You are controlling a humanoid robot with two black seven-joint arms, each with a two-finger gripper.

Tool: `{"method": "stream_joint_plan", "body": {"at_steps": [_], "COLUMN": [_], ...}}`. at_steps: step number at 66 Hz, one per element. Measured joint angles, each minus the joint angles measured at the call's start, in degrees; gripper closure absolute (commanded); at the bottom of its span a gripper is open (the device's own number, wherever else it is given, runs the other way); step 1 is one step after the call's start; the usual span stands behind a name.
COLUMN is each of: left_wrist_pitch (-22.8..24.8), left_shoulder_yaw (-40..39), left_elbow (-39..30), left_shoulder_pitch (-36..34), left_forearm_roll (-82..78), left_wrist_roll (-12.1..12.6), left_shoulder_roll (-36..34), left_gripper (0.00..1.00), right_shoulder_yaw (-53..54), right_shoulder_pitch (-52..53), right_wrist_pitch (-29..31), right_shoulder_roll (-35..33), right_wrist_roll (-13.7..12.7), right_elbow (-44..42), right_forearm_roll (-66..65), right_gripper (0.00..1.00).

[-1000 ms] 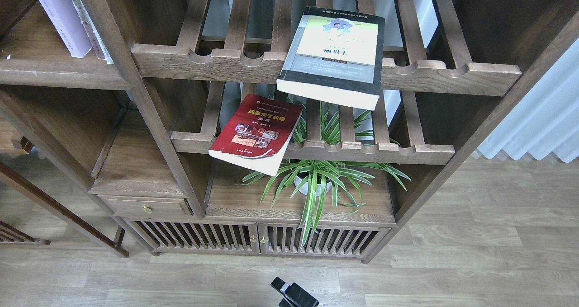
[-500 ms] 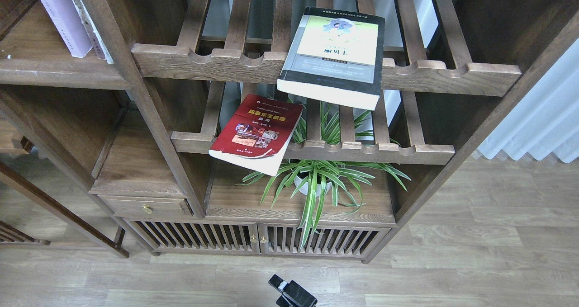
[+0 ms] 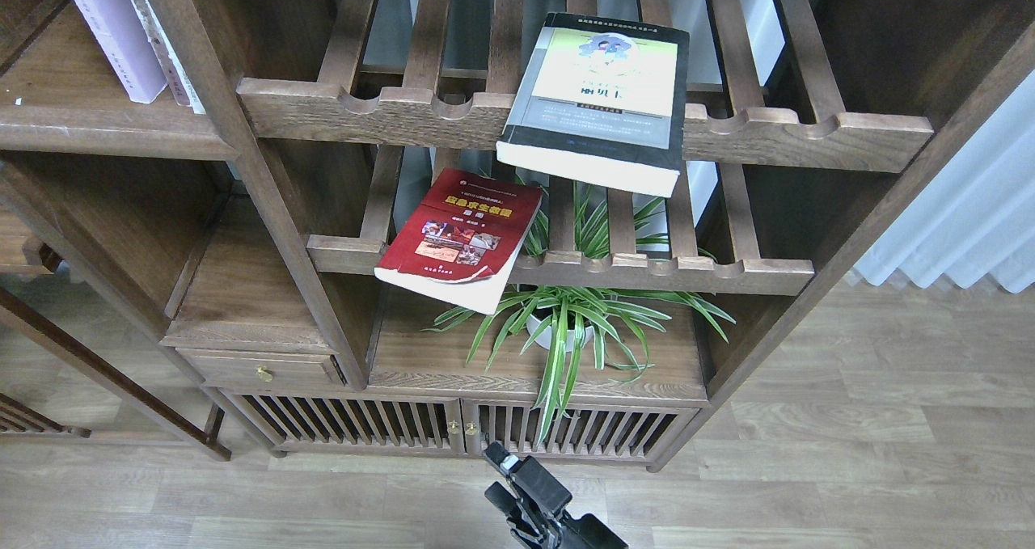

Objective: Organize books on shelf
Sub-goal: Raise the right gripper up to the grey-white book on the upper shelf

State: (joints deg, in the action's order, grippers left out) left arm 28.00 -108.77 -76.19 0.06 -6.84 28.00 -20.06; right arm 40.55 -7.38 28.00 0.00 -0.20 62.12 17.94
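Rising into view at the bottom edge, nearest the viewer, a black robot gripper [image 3: 517,472] sits over the wood-plank floor [image 3: 808,468], below and in front of the potted spider plant [image 3: 566,323]. It is seen dark and end-on, so I cannot tell how far its fingers are parted or which arm it belongs to; nothing is in its grasp.

Just behind the gripper, under the plant, are two slatted cabinet doors [image 3: 461,424] with small brass knobs. The plant itself stands in a white pot on the cabinet top.

Up and left of the plant, the red book [image 3: 461,238] with a yellow title and photos lies face up on the lower slatted rack [image 3: 663,270], tilted, its near corner overhanging the notched front rail.

Directly above the plant, the black-bordered book [image 3: 598,100] with a yellow-green cover lies flat on the upper slatted rack [image 3: 808,137], also jutting past the rail.

Far up and left of the plant, the pale lavender book [image 3: 113,35] stands leaning on the solid plank shelf [image 3: 105,128], touching another upright book.
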Motion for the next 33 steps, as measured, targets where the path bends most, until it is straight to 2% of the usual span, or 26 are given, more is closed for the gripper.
{"method": "stream_joint_plan", "body": {"at_steps": [14, 33], "left_wrist_pitch": [0.0, 0.0], "left_shoulder_yaw": [1.1, 2.1], "left_elbow": [0.7, 2.5], "left_shoulder_pitch": [4.8, 9.7], "left_forearm_roll": [0.0, 0.1], "left_wrist_roll": [0.0, 0.0], "left_shoulder_roll": [2.5, 5.0], "left_gripper": [0.0, 0.0], "right_shoulder_yaw": [4.3, 13.2], "right_shoulder_pitch": [0.4, 2.2], "right_wrist_pitch": [0.0, 0.0], "right_shoulder_roll": [0.0, 0.0], "right_wrist_roll": [-0.1, -0.2], "right_elbow": [5.8, 7.4], "right_forearm_roll": [0.1, 0.0], "right_gripper": [0.01, 0.01]}}
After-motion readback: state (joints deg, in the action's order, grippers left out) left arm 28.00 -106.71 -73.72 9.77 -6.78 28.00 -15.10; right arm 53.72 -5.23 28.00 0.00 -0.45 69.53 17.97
